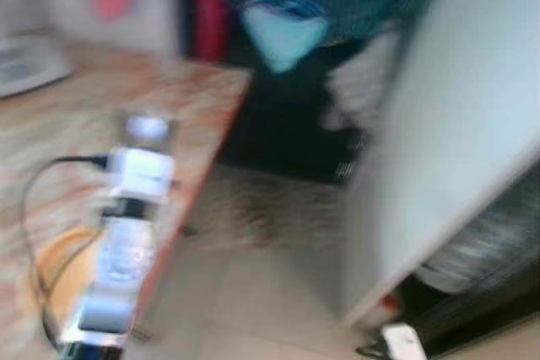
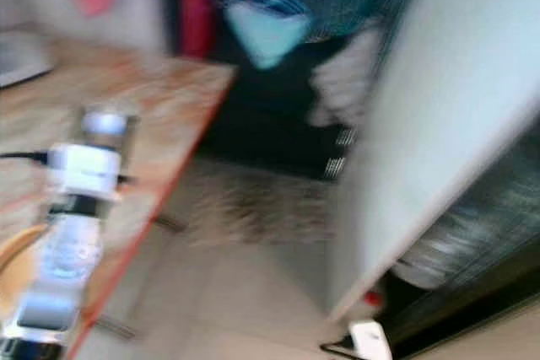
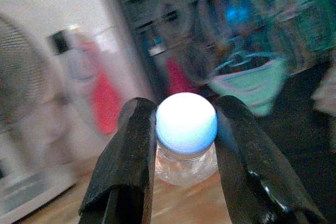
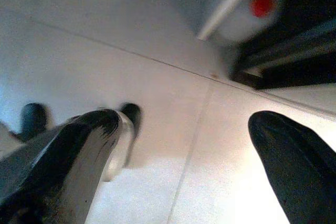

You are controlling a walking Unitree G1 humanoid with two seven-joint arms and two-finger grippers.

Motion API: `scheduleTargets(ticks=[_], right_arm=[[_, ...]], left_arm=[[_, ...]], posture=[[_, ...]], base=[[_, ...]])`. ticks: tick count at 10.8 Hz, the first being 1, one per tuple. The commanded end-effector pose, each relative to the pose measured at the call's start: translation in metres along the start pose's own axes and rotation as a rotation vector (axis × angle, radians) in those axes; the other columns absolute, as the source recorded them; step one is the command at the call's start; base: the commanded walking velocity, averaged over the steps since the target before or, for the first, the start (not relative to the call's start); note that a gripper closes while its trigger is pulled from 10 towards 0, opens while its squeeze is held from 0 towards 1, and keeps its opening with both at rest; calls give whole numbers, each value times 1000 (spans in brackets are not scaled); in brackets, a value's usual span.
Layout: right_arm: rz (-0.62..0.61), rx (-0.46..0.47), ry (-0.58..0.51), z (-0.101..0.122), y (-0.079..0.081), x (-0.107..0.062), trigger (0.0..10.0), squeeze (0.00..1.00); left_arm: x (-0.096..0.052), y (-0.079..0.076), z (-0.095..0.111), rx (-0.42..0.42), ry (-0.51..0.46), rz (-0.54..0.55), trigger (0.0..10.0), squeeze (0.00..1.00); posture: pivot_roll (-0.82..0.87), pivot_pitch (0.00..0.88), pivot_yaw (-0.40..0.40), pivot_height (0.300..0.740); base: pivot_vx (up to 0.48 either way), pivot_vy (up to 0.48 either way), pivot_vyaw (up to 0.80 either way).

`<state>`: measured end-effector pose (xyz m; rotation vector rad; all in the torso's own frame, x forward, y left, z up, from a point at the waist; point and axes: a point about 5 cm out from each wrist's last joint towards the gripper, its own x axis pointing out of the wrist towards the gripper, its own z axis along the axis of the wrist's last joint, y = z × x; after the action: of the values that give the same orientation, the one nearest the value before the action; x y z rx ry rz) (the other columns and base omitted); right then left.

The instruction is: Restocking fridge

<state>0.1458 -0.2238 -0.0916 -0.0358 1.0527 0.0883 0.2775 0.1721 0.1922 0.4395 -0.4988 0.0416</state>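
The left gripper (image 3: 184,150) was pinched on one water bottle (image 1: 126,233), its two black fingers (image 3: 131,156) pressed against either side of the neck just under the pale blue cap (image 3: 186,121). Gripping at the neck probably kept the bottle hanging upright and steady while the robot carried it, since the head views were smeared as if the body were turning. In those views the robot's own left arm showed at the left, over the edge of the wooden table (image 1: 194,99), with a white camera mount on it.

The right gripper (image 4: 184,145) was spread wide and held nothing, pointing down at the pale tiled floor (image 4: 157,51). Kept free like that, it could serve for a door or a second item; that is a guess.

On the robot's right rose a broad white panel (image 1: 456,124), most likely the fridge's side or door, with dark shelving behind its lower edge. The bottle was well apart from it, so the stocking step looked not yet done.

By count: one bottle, one cap, two grippers, one table. One black cable (image 1: 38,208) curled over the table beside a yellowish round thing too blurred to name. One small white mount on the robot's right arm showed near the panel's foot.
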Motion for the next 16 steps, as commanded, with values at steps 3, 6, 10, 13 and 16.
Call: scheduleTargets(ticks=[3,6,10,13,16], right_arm=[[10,-6,3,0,4,1,10000,0],[12,2,4,-2,5,1,10000,0],[10,11,11,-6,6,1,10000,0],[4,35,14,-9,11,1,10000,0],[-20,96,2,-12,17,2,10000,0]], left_arm=[[3,8,4,13,-30,17,10000,0],[3,3,1,-28,-8,-3,10000,0],[-1,2,-7,-32,32,-8,10000,0],[-2,8,-25,-50,97,10,10000,0],[-20,4,-71,-120,306,11,10000,0]], posture=[[92,0,-62,740],[89,0,-56,740],[85,0,-44,740],[75,0,-32,740],[39,0,-4,740]], base=[[0,0,-800],[0,0,-800],[0,0,-800],[0,0,-800],[0,0,-533]])
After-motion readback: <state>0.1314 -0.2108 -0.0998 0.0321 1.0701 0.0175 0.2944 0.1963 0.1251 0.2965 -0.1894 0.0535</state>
